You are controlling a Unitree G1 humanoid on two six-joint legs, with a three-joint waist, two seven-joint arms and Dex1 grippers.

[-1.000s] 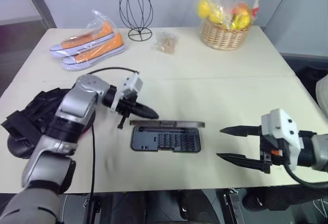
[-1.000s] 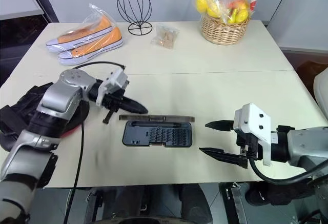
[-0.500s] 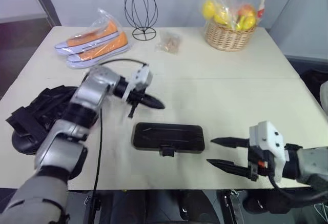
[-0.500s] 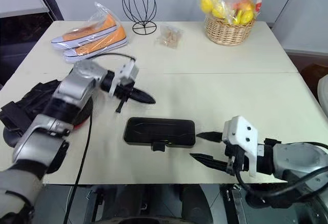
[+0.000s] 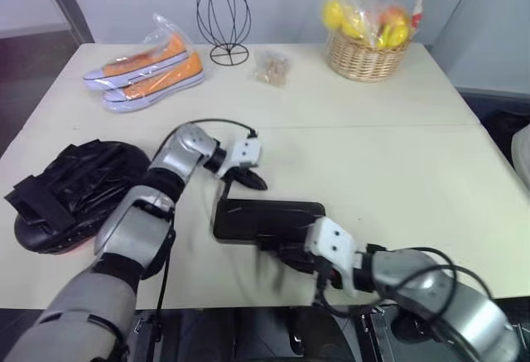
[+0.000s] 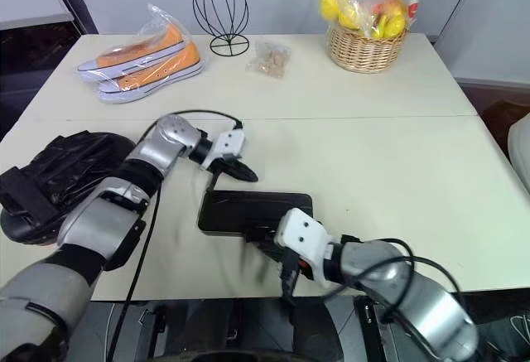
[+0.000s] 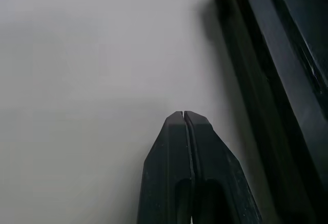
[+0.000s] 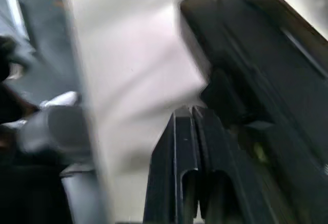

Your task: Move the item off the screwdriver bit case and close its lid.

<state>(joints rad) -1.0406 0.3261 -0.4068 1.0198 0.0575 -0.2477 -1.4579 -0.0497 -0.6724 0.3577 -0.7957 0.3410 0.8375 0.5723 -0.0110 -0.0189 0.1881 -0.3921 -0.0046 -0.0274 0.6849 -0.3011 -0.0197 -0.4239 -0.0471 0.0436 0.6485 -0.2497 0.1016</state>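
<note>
Right wrist view puts the shut right gripper (image 8: 191,112) at the latch tab of the flat dark grey plastic bit case (image 5: 267,219); its smoky brown lid (image 6: 257,211), upright a second ago, now lies down, so latching comes next. Behind, the shut left gripper (image 5: 257,184) has dropped to the case's far edge, and the round black padded mitt (image 5: 70,192) sits far left.

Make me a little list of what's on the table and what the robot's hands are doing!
mitt: on the table, left of the case, off it
case: lid down, flat near the front edge
left gripper: jaws shut, by the case's far left corner
right gripper: jaws shut, at the latch on the case's near edge
sneakers: far left
wire stand: far side
fruit basket: far right
</note>
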